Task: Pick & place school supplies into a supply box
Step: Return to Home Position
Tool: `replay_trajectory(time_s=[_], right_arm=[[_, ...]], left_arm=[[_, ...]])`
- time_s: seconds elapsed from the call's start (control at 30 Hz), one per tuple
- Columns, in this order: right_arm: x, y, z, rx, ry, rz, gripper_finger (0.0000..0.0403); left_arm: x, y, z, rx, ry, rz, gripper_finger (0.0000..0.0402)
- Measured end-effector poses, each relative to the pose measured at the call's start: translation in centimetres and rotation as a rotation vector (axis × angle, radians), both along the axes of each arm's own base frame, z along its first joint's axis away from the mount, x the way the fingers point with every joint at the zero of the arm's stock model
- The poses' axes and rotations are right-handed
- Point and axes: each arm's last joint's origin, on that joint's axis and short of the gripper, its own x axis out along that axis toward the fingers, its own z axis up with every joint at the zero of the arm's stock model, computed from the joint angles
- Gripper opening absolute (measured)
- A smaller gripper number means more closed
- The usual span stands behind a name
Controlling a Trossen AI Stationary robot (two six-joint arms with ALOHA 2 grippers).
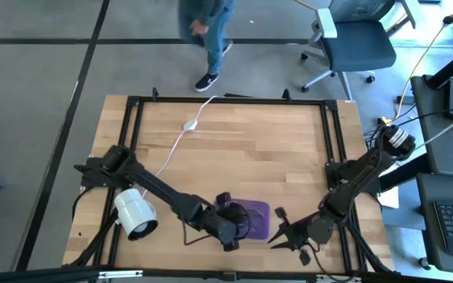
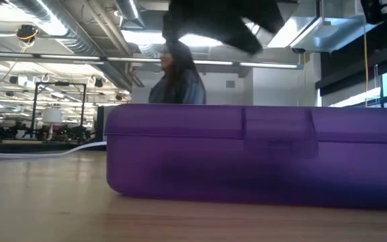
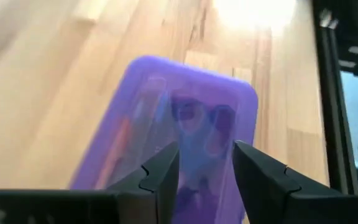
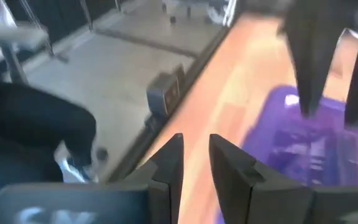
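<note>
Grey floor [image 1: 38, 94] was seen all round the work place, with a person [image 1: 207, 31] walking past the far side. The middle was filled by a big wooden table with a black metal frame [image 1: 242, 149]. Two dark arms were stretched over it, the left arm [image 1: 163, 190] and the right arm [image 1: 352, 181].

The flat see-through purple plastic supply box [image 1: 252, 216] was laid near the front edge of the table, between the two arms. It was seen shut in the low view. A white round lamp [image 1: 136, 214] was stood to its left, close by the left arm, and a thin white cable with an oval switch [image 1: 189, 124] was trailed to the far edge.

The left gripper [image 3: 205, 149] was held over the left end of the box, fingers apart and nothing held. The right gripper [image 4: 194, 146] was held just beside the right end of the box, fingers a little apart, also holding nothing. The school supplies [image 3: 194, 121] were seen only as blurred shapes through the lid; none were seen loose on the table.

So the packing was judged done. Only the lifting away of both arms was thought to be left. Plenty of bare wood was open behind the box. Care would be needed near the front frame edge, the lamp, and between the two close grippers.
</note>
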Motion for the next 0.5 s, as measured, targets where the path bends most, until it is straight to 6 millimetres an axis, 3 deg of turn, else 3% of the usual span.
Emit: replay_trajectory(time_s=[0.1, 0.27, 0.4, 0.5], right_arm=[[-0.9, -1.0, 0.5, -0.099, 0.041, 0.010, 0.0082], [-2.1, -2.7, 1.0, -0.058, 0.100, -0.020, 0.0082], [-3.2, -5.3, 0.6, -0.007, 0.091, -0.034, 0.0082], [-4.3, -7.5, 0.0, 0.018, 0.065, -0.066, 0.0082]], left_arm=[[-0.9, 0.5, 2.2, 0.066, -0.012, -0.061, 0.0140], [-2.3, 2.1, 5.9, 0.163, -0.032, -0.142, 0.0139], [-3.4, 3.5, 8.0, 0.245, -0.046, -0.105, 0.0141], [-3.2, 4.7, 8.4, 0.221, -0.068, -0.132, 0.0140]])
